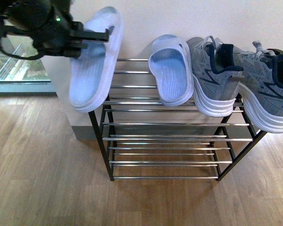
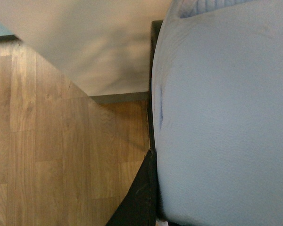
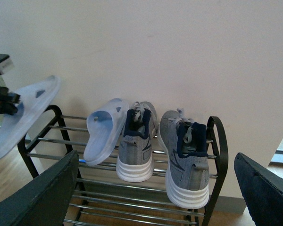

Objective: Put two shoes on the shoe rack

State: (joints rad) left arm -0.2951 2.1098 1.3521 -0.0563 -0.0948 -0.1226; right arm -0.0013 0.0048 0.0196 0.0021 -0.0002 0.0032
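Left gripper pinches the last pale blue slide over the shoe rack top tier's free end; other slide and both sneakers already racked beyond it; right gripper spread, empty.

Home entryway, wood floor, plain wall, shoe rack

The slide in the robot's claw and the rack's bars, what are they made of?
The held slide looks like soft matte foam or rubber: one moulded pale blue piece with a ribbed footbed. The rack's rods look like chromed metal, thin and shiny; its frame looks like black painted metal.
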